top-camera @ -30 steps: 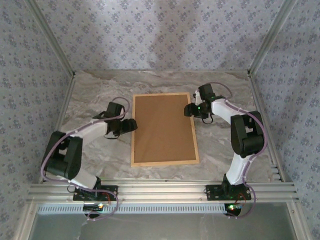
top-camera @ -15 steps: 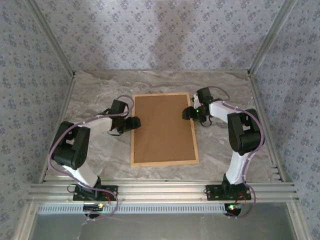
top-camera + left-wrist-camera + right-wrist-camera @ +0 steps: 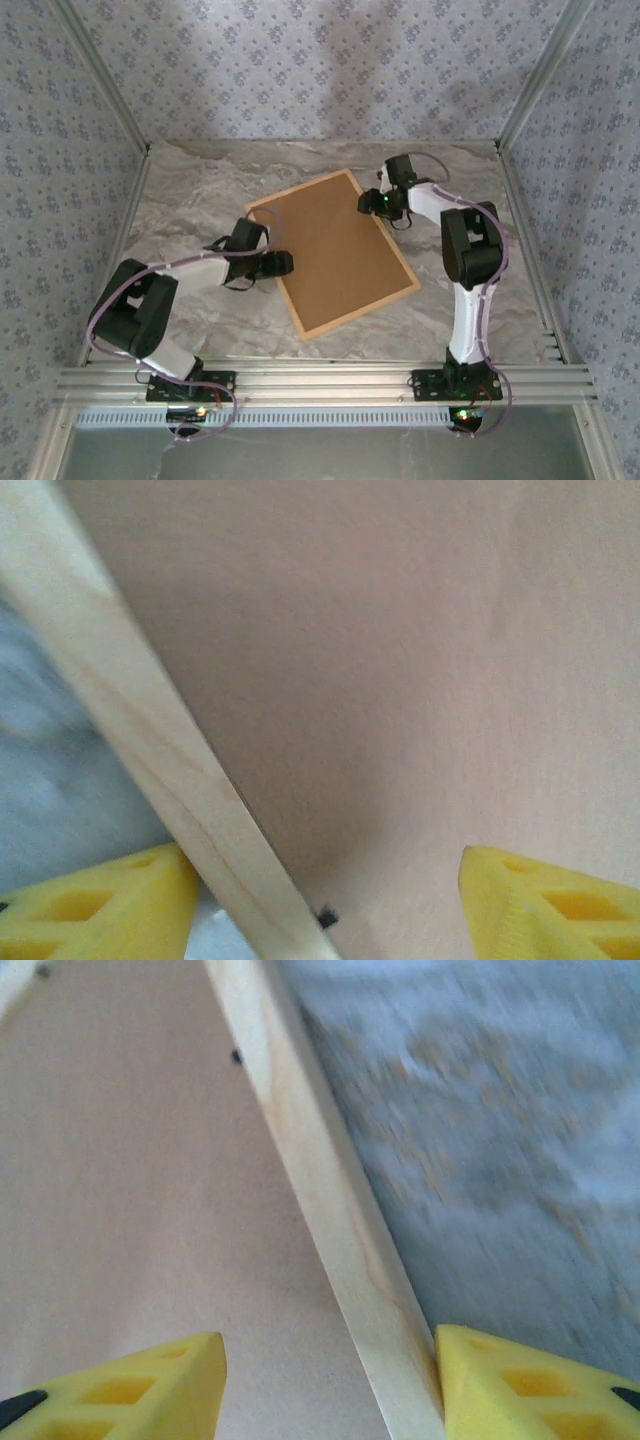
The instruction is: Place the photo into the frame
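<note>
On the marbled counter (image 3: pixel 190 200) the frame (image 3: pixel 335 255) lies askew, brown back up. My left tool (image 3: pixel 283 264) and right tool (image 3: pixel 370 203) stand wide astride opposite rails, clamping nothing. Best I steer both evenly and low, so it turns without lifting.

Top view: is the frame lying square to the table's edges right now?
No, the frame lies skewed on the table, its corners pointing diagonally and its brown back facing up.

We see the frame (image 3: pixel 335 250) swung counterclockwise on the worktop (image 3: pixel 190 190), now askew; left hand (image 3: pixel 283 264) drawn nearer, right hand (image 3: pixel 368 202) pushed back.
</note>
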